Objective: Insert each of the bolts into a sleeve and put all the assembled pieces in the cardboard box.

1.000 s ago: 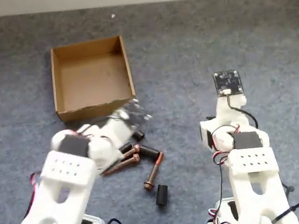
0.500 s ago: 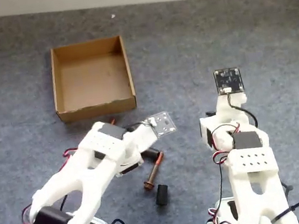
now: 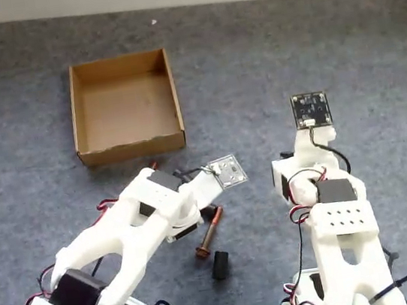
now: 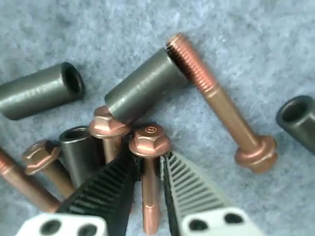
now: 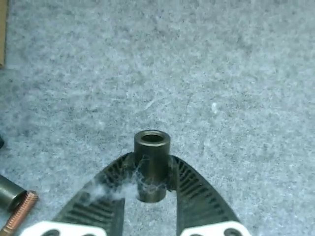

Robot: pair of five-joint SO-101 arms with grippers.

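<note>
The left wrist view looks into a heap of copper bolts and dark sleeves on grey carpet. My left gripper [image 4: 149, 162] is shut on the shaft of one bolt [image 4: 150, 141], just below its hex head. A sleeve [image 4: 141, 87] lies against the threaded end of a longer bolt [image 4: 231, 115]. Two more sleeves [image 4: 42, 92] [image 4: 81, 153] and two more bolt heads [image 4: 106, 129] [image 4: 40, 155] crowd beside the fingers. My right gripper [image 5: 152, 162] is shut on an upright sleeve [image 5: 152, 142]. In the high view the left arm [image 3: 158, 204] covers the heap, in front of the open cardboard box [image 3: 175, 96].
A loose bolt [image 3: 208, 237] and a lone sleeve [image 3: 220, 265] lie just in front of the left arm. The right arm [image 3: 318, 182] stands to the right over bare carpet. Open carpet stretches behind and right of the box.
The left arm has swung rightward and stretched out over the heap of bolts and sleeves. The right arm has not moved.
</note>
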